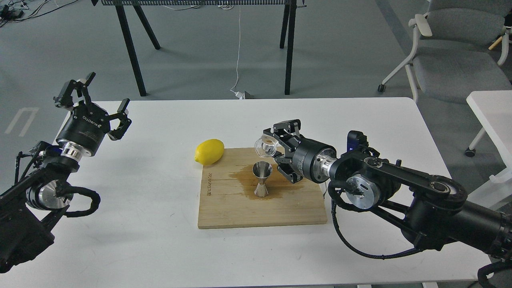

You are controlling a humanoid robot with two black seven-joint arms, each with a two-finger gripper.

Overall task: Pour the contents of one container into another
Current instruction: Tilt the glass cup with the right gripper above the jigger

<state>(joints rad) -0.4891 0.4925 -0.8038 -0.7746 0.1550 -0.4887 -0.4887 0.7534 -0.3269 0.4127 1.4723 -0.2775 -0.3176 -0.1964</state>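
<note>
The steel jigger (262, 179) stands upright on the wooden cutting board (262, 210), in the middle of a dark wet stain. My right gripper (276, 150) is shut on the small clear glass cup (265, 146) and holds it tilted just above and slightly behind the jigger's mouth. Far to the left, over the table's left edge, my left gripper (95, 96) is raised and open, holding nothing.
A yellow lemon (209, 151) lies on the white table (144, 224) at the board's far left corner. A grey office chair (452, 52) and a second white table (494, 116) stand to the right, black table legs behind.
</note>
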